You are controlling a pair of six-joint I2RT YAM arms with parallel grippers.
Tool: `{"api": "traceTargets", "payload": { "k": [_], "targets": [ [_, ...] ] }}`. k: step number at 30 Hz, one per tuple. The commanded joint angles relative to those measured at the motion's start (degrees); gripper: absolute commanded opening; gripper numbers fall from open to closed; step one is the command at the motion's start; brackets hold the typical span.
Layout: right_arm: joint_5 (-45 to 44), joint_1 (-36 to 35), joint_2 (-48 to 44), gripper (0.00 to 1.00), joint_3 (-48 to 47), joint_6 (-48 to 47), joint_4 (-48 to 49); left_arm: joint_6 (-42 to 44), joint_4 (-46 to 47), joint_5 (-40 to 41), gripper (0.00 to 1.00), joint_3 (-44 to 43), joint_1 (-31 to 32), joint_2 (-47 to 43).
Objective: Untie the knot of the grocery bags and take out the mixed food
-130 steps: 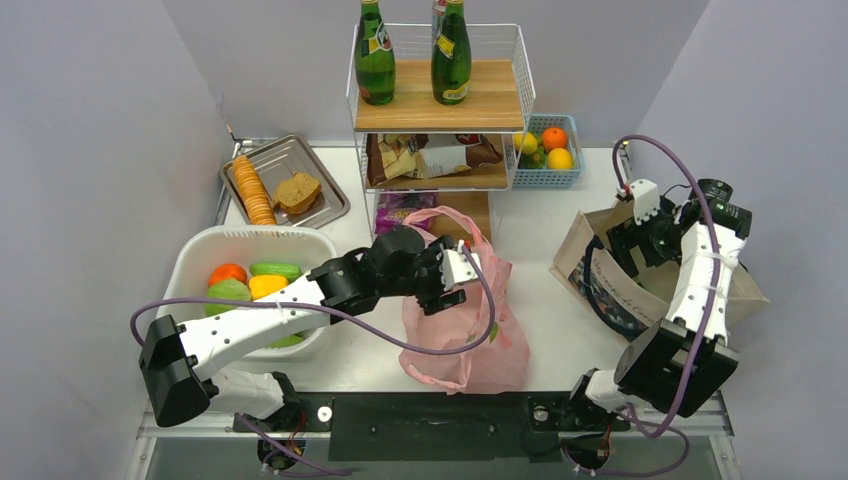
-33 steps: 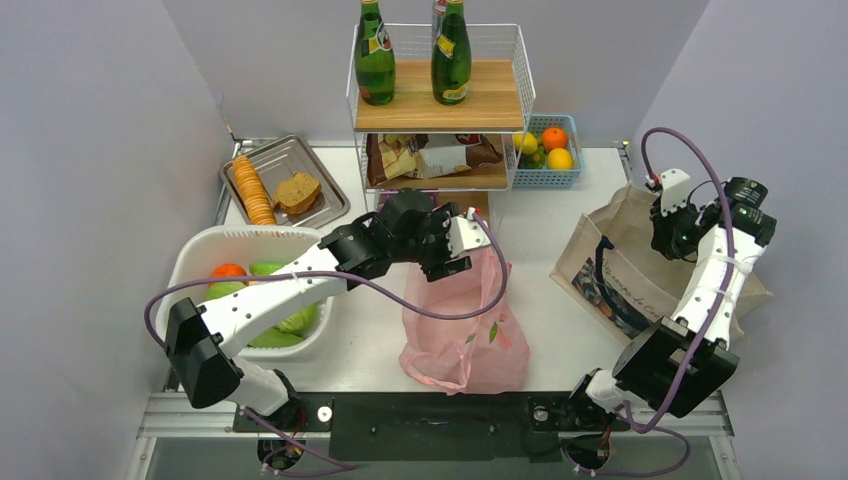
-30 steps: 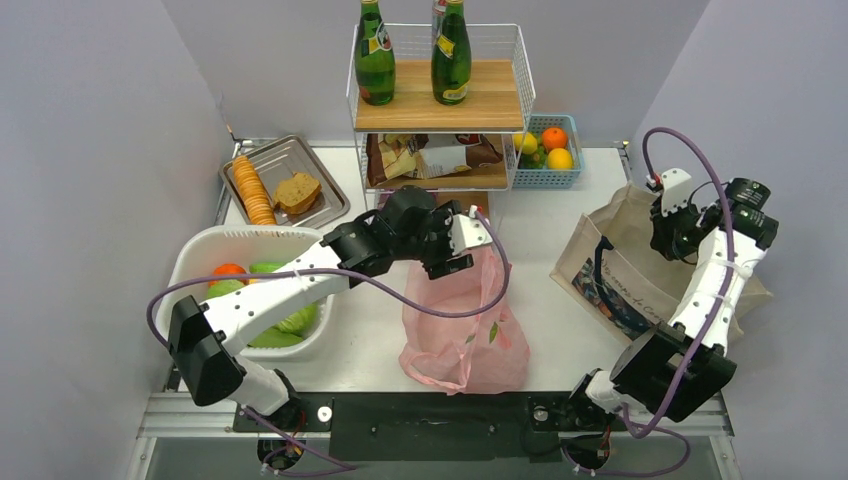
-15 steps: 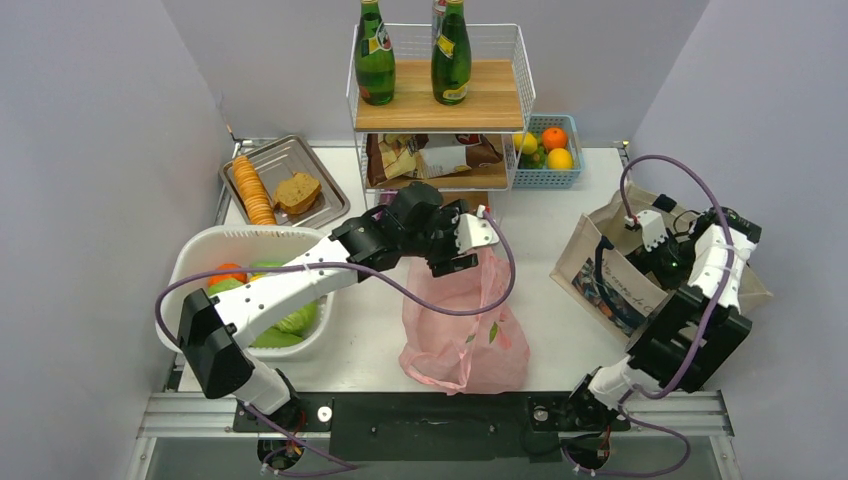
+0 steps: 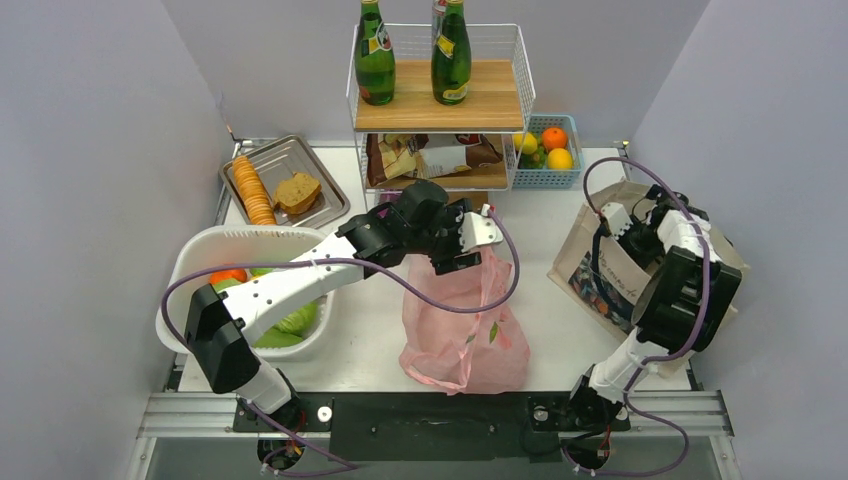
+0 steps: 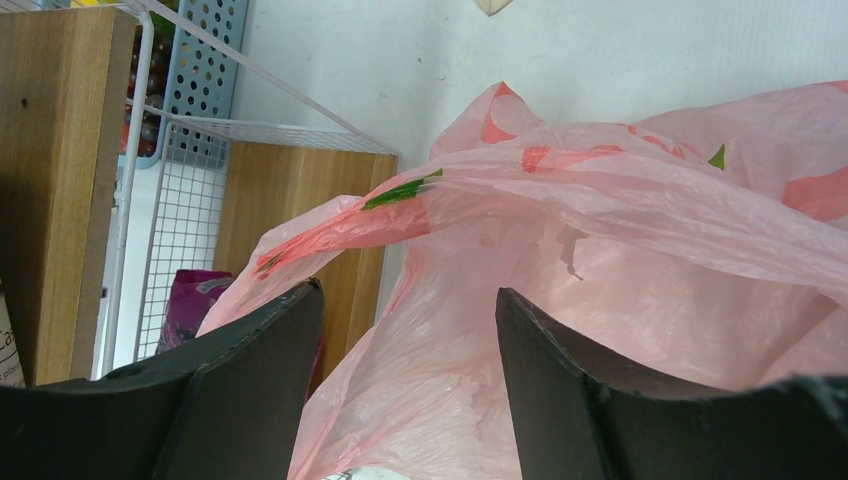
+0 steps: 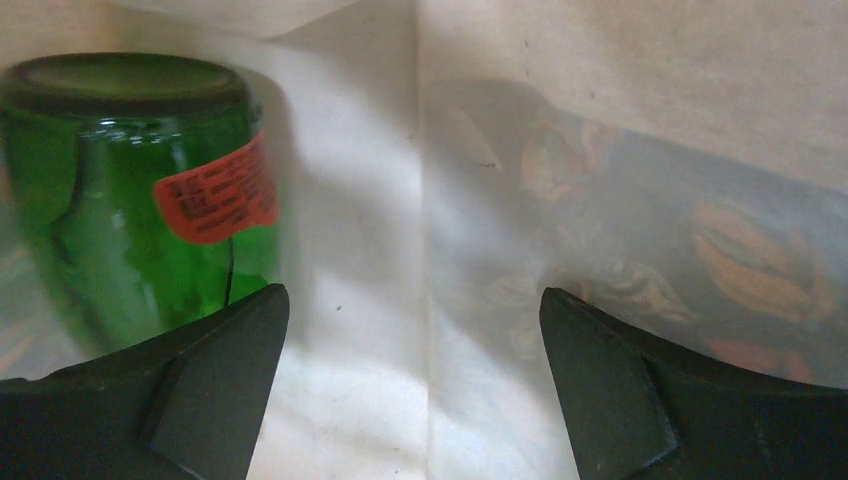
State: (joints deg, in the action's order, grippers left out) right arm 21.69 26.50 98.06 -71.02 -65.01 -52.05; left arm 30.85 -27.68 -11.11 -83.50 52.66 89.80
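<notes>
Two arms: you have the left arm stretched to the middle of the table (image 5: 545, 215) and the right arm folded over the table's right side.
Pink plastic bag (image 5: 460, 325): it stands on the table near the front edge, between the white tub (image 5: 195, 255) and the canvas tote (image 5: 600, 280). Its upper part is pulled up toward the left gripper (image 6: 408, 290).
Knot: you cannot make it out in any view.
Left fingers (image 6: 250, 380): they stand apart at the top of the bag, and thin pink film fills the gap between them. You cannot tell whether the film hangs on one finger.
Right gripper (image 7: 415, 292): it is inside the canvas tote, with the fingers spread wide and nothing between them.
Green glass bottle (image 7: 130, 190): it lies in the tote with a red sticker on it. It is just beside the finger on the left of the right wrist view, outside the gap.
Tub contents: an orange (image 5: 228, 273) and green pieces.
Wire rack (image 5: 480, 100): it is behind the bag. Two green bottles (image 5: 375, 60) stand upright on its top shelf, and a purple packet (image 6: 190, 300) lies at the lowest level.
Metal tray (image 5: 290, 155): it is at the back left, with crackers (image 5: 250, 190) and a bread slice (image 5: 297, 192).
Blue basket (image 5: 545, 178): it is right of the rack, with fruit inside.
</notes>
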Motion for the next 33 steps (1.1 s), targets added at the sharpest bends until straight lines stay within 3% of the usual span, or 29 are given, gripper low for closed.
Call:
{"api": "traceTargets", "payload": {
  "k": [1, 9, 13, 15, 23, 33],
  "targets": [
    [-5.5, -1.7, 4.6, 0.93, 1.9, -0.9, 4.5, 1.5, 1.1, 0.1, 0.62, -2.0, -0.8, -0.9],
    [-9.1, -4.1, 6.2, 0.91, 6.0, -0.3, 7.8, 2.1, 1.6, 0.7, 0.62, -1.6, -1.2, -0.8],
    [-11.3, -5.1, 7.1, 0.79, 5.6, -0.5, 3.8, 2.9, 1.5, 0.7, 0.62, -1.4, -1.6, -0.9],
    [-12.4, -5.4, 6.7, 0.69, 6.4, -0.9, 3.0, 3.0, 1.6, 0.8, 0.62, -1.3, -1.7, -1.1],
    [-12.4, -5.4, 2.3, 0.03, 8.5, 1.9, 4.8, 3.0, 2.7, 1.1, 0.62, -0.5, -2.0, -1.8],
    [-0.1, -2.5, -8.9, 0.0, 3.3, 2.3, -3.0, 2.8, 3.8, 1.0, 0.62, 0.9, -2.0, -3.0]
  ]
}}
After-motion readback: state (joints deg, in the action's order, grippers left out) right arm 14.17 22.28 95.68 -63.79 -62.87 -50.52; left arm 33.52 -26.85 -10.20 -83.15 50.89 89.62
